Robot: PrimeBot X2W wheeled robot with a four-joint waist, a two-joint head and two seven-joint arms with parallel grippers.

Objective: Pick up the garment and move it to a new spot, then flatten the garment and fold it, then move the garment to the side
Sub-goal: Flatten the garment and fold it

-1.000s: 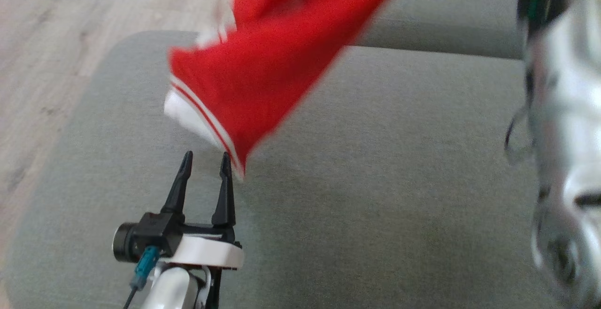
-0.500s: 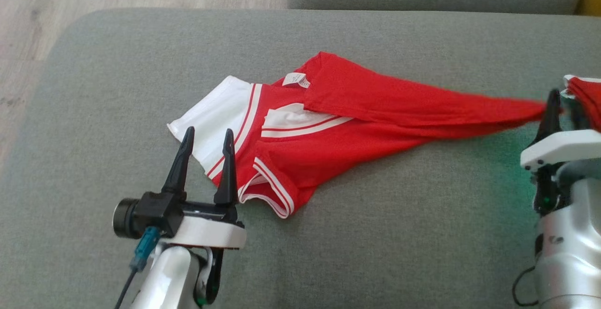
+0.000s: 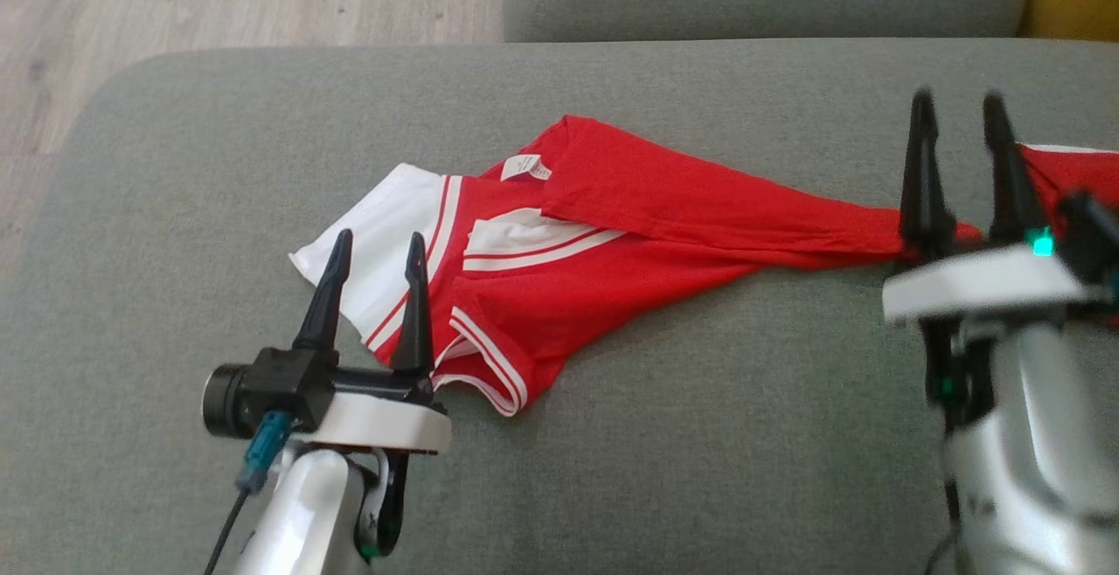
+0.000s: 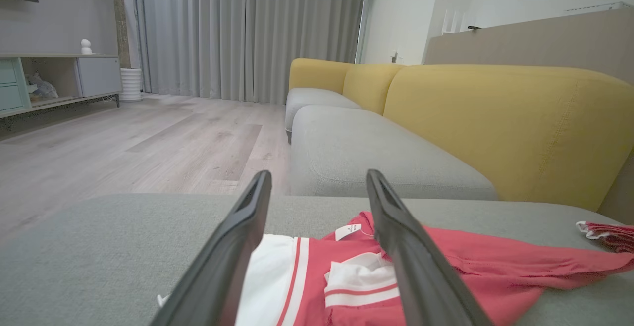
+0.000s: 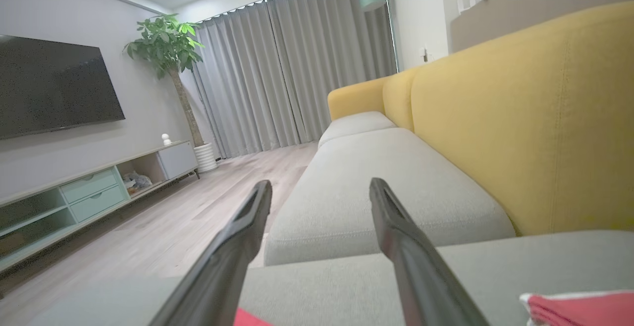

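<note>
A big grey sofa seat (image 3: 699,435) has a red garment (image 3: 612,234) with white stripes lying on it. The garment sits bunched up near the middle. One long red part stretches out to the right. A small white tag (image 3: 526,168) shows on top.

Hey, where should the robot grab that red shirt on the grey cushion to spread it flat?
Probably the white band at the left end of the red shirt, from the near side with the open left claw: it lies flat before that claw, while the right end is bunched narrow.
</note>
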